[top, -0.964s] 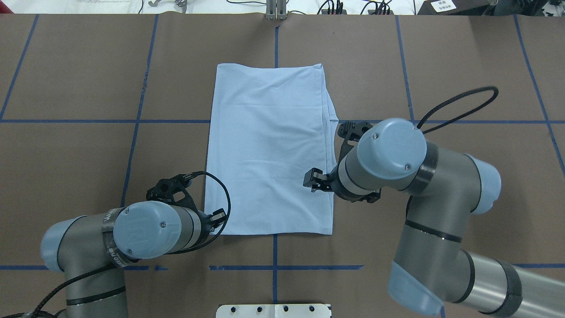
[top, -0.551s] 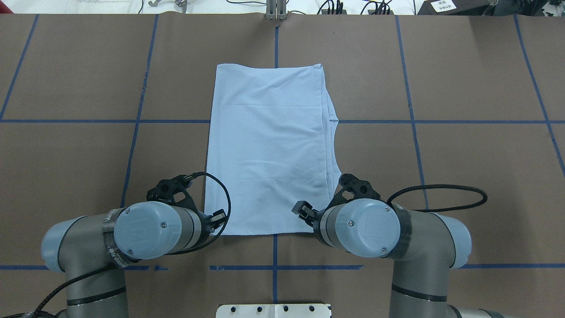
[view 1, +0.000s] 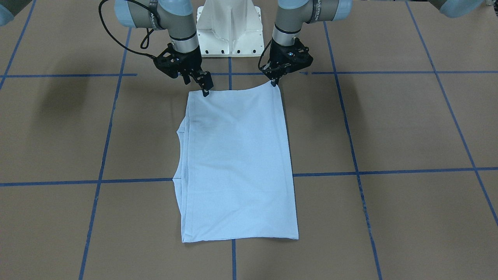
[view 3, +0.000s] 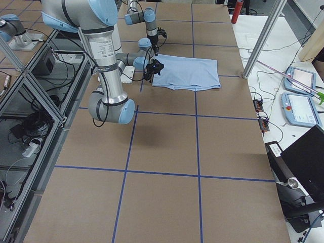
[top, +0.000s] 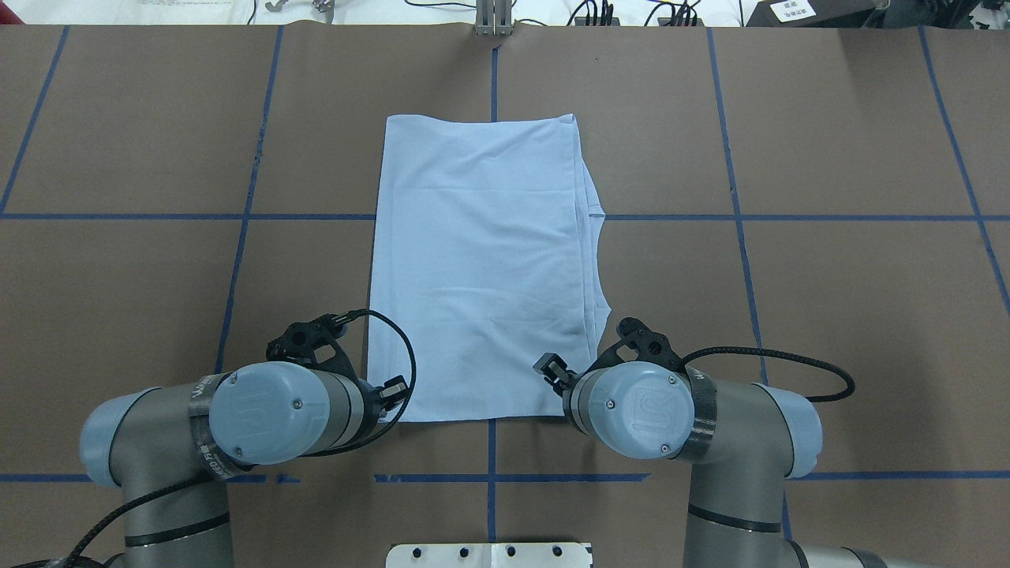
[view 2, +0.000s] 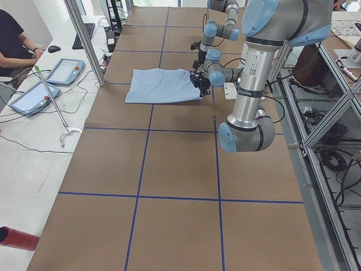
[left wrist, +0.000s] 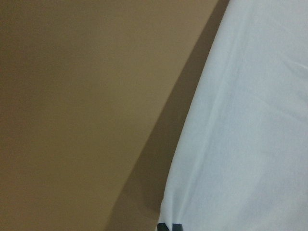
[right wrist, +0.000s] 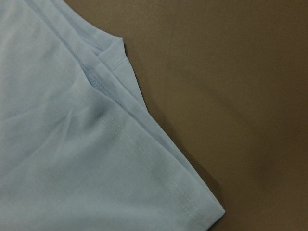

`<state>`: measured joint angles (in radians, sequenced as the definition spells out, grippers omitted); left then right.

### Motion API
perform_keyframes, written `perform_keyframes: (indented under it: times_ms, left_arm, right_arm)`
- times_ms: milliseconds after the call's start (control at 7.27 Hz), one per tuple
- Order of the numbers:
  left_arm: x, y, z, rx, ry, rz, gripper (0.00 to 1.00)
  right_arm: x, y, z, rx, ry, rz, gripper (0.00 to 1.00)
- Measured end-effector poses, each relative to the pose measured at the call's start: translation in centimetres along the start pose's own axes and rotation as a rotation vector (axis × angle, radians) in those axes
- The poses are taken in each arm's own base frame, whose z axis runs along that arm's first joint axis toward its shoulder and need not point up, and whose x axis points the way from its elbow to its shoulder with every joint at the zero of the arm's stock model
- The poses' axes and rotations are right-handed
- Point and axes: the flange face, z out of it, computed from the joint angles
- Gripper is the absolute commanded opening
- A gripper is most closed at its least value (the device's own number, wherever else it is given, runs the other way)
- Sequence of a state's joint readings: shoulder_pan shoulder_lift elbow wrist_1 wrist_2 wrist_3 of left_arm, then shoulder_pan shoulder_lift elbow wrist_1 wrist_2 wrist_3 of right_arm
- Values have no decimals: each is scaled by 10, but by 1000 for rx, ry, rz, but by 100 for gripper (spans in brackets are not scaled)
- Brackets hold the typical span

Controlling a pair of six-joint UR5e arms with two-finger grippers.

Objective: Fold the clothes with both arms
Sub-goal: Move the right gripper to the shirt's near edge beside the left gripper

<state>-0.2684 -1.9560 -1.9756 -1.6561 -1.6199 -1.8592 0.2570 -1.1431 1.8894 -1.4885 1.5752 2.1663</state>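
The clothes are one light blue T-shirt, folded lengthwise into a long rectangle on the brown table, also seen as the shirt. Sleeve layers stick out along its right edge. My left gripper is at the near left corner, shut on the fabric; black fingertips pinch the cloth, and that corner is slightly raised. My right gripper hovers over the near right corner with its jaws apart and no cloth between them. The print and collar are hidden.
The white pedestal base stands behind both arms. Blue tape lines grid the table. Past the table's far edge are tablets, cables and a seated person. A red bottle lies off the table's end.
My right arm has pulled back from the middle of the shirt's right edge to its near right corner. The left arm has barely shifted and keeps its hold.
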Motion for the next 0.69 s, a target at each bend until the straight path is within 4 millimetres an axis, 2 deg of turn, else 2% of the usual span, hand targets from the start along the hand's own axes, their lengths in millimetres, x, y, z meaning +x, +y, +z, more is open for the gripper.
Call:
perform_keyframes:
  times_ms: [688]
  left_arm:
    - [2, 3, -1, -5, 3, 3, 0]
  right_arm:
    - [-1, -5, 18, 15, 39, 5, 100]
